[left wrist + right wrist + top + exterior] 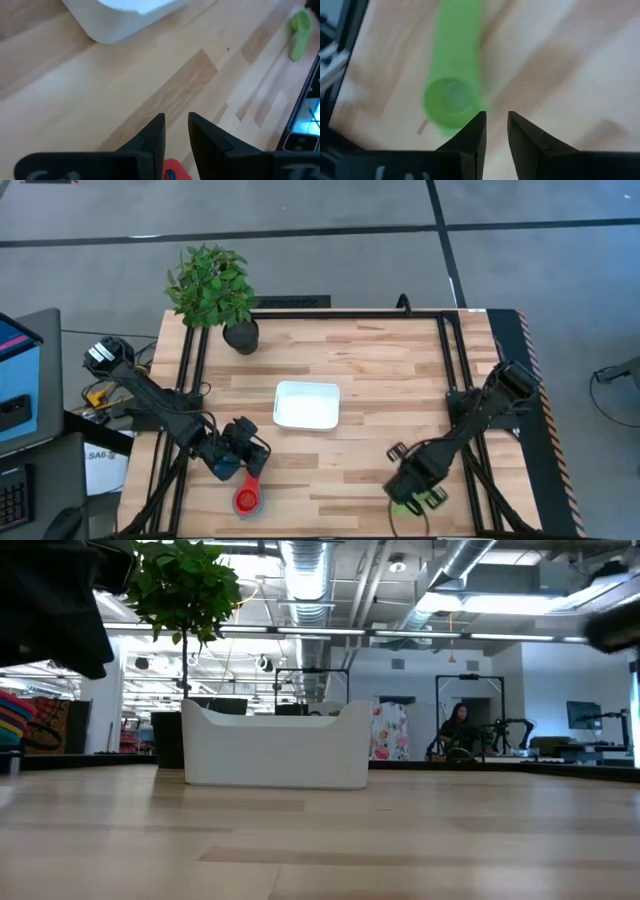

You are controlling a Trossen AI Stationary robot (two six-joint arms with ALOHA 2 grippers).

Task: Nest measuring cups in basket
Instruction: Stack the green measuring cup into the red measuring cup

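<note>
The white basket (307,405) sits pretty much in the middle of the wooden table (380,370), and from above its inside looks plain white with nothing showing in it. In the low view it's just a white wall with raised ends, so no peek inside from there.

Only three measuring cups are visible, a blue-grey one under the red one. The red cup (247,498) is held above the table near the front edge on the left, with something blue showing inside it. The green cup (405,507) is at the front right, mostly under the arm there; the right wrist view shows its round bowl and long flat handle lying on the wood.

There's a potted plant (212,288) at the back left corner in a black pot. A paper by the table's left edge has writing I can't make out.

The left gripper (252,465) hangs just above the red cup, fingers a narrow gap apart, gripping its handle. The right gripper (405,492) is right beside the green cup's bowl, fingers likewise slightly apart with nothing between them.
</note>
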